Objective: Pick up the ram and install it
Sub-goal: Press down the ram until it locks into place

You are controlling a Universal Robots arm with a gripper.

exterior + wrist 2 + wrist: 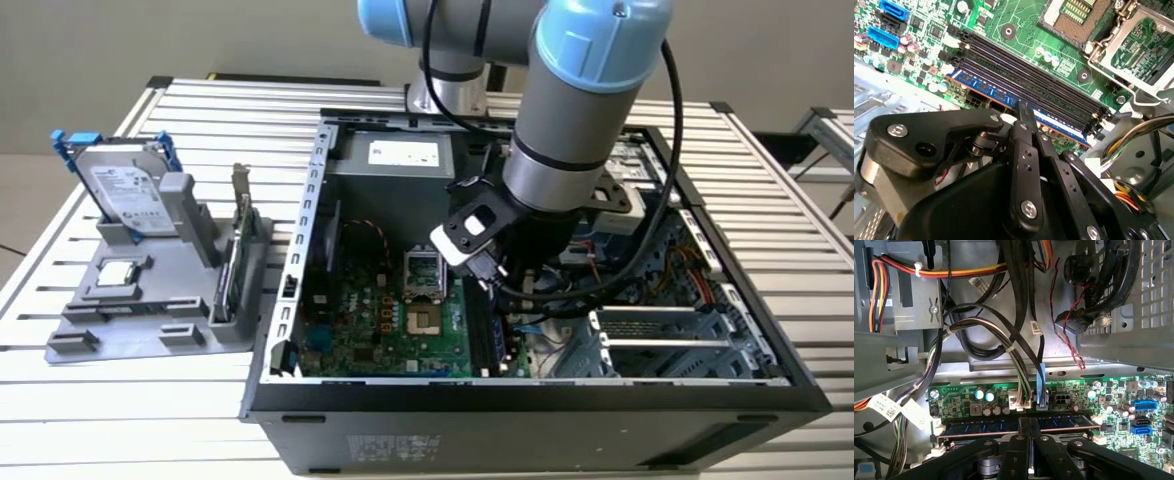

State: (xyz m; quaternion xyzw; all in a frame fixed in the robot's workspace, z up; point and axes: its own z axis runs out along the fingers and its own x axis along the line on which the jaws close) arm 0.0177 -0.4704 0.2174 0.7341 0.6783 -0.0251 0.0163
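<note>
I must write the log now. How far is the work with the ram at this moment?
Picked up: the ram is off the grey holder and inside the computer case. In hand: the gripper is closed on its top edge, and in both wrist views it stands on edge in the outermost slot of the green board. Whether it is pressed fully home cannot be told.

Blue ram (1004, 96) with black chips, green motherboard (1019, 25), black end effector (1023, 111).

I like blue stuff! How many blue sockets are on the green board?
2. In the second wrist view, one blue socket sits at the green board's edge, the other blue socket right beside it. The fingers on the memory stick may hide more.
</note>
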